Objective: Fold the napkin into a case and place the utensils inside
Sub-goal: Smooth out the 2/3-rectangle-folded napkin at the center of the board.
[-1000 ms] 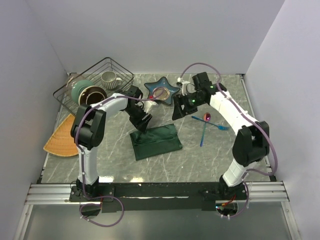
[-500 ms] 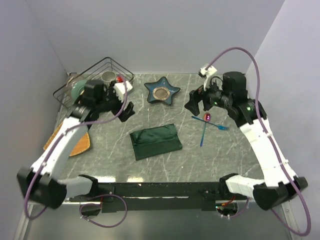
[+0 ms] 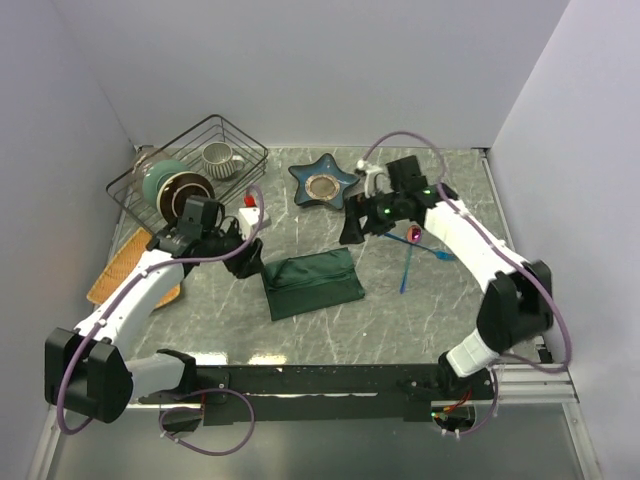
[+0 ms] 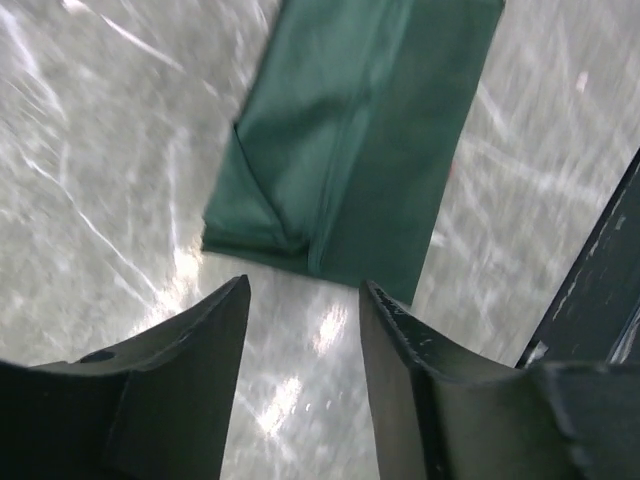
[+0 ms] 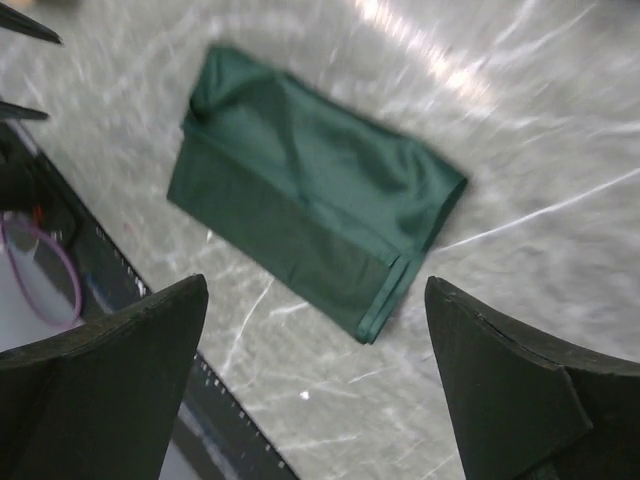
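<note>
Since the napkin [image 3: 312, 284] lies as a long, layered green rectangle at the middle of the table [image 3: 420, 320], slightly askew, the folding looks to me about done, and the step in hand seems to be the turn toward filling it. The left gripper [image 4: 305, 300] hangs just off the napkin's left end, its fingers parted with nothing between them. The right gripper [image 5: 315, 300] hovers above the far right corner, spread wide and equally empty. The blue utensil [image 3: 405, 272] and the pink utensil [image 3: 414, 234] lie on the bare stone to the right of the napkin, apart from it and close to each other. Whether they are spoons or forks I cannot tell at this size. The next move, I reckon, calls for the right gripper to come down on the napkin's far right corner. The left would then need to lift or pin the top layer, so that a pocket opens. The cloth looks soft and matte, with a lengthwise fold line and a small diagonal tuck at one corner. By contrast the tabletop is smooth grey marble with pale veins and glare, and the utensils look hard, thin and glossy. A glazed star-shaped dish [image 3: 324, 184] sits beyond.
</note>
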Controlling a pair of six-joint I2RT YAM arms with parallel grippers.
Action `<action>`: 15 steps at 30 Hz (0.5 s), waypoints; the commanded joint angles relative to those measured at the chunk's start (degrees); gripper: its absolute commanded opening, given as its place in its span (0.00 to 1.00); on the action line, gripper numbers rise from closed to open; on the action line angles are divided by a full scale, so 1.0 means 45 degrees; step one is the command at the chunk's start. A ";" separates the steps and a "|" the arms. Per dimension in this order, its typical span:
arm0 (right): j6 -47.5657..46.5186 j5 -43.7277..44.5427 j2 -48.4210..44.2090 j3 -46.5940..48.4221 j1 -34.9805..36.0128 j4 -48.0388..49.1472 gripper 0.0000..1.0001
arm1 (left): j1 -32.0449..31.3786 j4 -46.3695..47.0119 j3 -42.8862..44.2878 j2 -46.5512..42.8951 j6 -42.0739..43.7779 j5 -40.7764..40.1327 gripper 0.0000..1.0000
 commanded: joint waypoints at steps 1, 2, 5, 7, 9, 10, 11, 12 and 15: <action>0.0156 -0.0253 0.0868 0.0227 0.0373 -0.0240 0.90 | -0.0046 -0.0759 -0.0446 -0.0561 0.2183 0.0068 0.53; 0.0176 -0.0078 0.1297 0.0247 0.0354 -0.0415 0.88 | -0.0086 -0.0217 -0.0641 -0.0658 0.2398 -0.0125 0.53; 0.0235 0.0255 0.1981 0.0208 0.0373 -0.0534 0.77 | -0.0475 0.0432 -0.1189 -0.0602 0.3040 -0.0593 0.55; 0.0370 0.0490 0.2237 0.0208 0.0373 -0.0495 0.67 | -0.0826 0.0765 -0.1307 -0.0212 0.3317 -0.0732 0.56; 0.0800 0.0587 0.2511 0.0189 0.0393 -0.0301 0.62 | -0.1158 0.0901 -0.1327 0.0256 0.3825 -0.1024 0.56; 0.0878 0.0723 0.2551 0.0130 0.0451 -0.0184 0.60 | -0.1586 0.0979 -0.1346 0.0375 0.3961 -0.1219 0.56; 0.0899 0.0841 0.2628 0.0014 0.0490 -0.0008 0.60 | -0.1783 0.1077 -0.1404 0.0472 0.4292 -0.1434 0.57; 0.0899 0.0938 0.2668 -0.0026 0.0510 0.0051 0.60 | -0.1940 0.1406 -0.1560 0.0589 0.4372 -0.1784 0.58; 0.0938 0.1095 0.3136 0.0168 0.0529 0.0013 0.59 | -0.2253 0.1780 -0.1756 0.0765 0.4782 -0.2157 0.58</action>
